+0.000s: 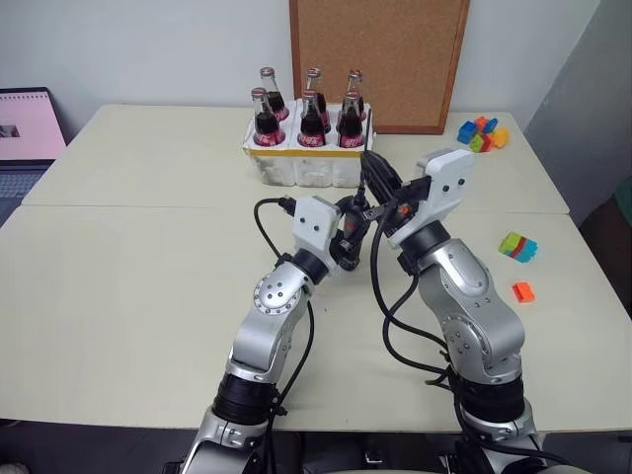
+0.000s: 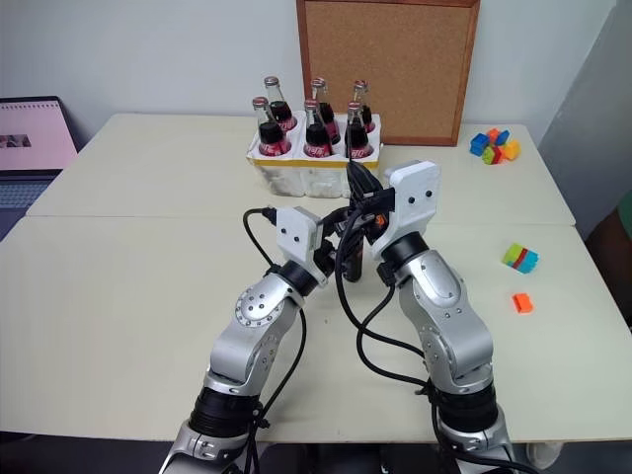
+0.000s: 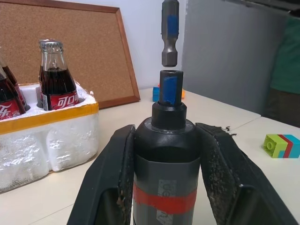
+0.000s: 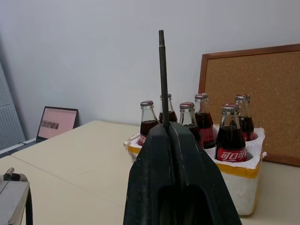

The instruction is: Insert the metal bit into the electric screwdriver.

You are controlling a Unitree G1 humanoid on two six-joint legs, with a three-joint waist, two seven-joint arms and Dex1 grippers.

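Directly above the left claw's (image 3: 166, 154) electric screwdriver (image 3: 166, 164) hangs the metal bit (image 3: 169, 33).

You see the electric screwdriver (image 3: 164, 178) standing upright, clamped between the two black fingers (image 3: 110, 183) of the left end effector (image 3: 164, 154). Its body is a dark cylinder with a red band low down, narrowing to a black collar and an open socket with a blue patch on its side. The metal bit (image 4: 162, 77) is a thin, straight dark-grey rod rising from the closed right end effector (image 4: 171, 131). In the left wrist view, its thicker hex end (image 3: 169, 33), marked blue, hangs just above the socket, lined up with it but not touching.
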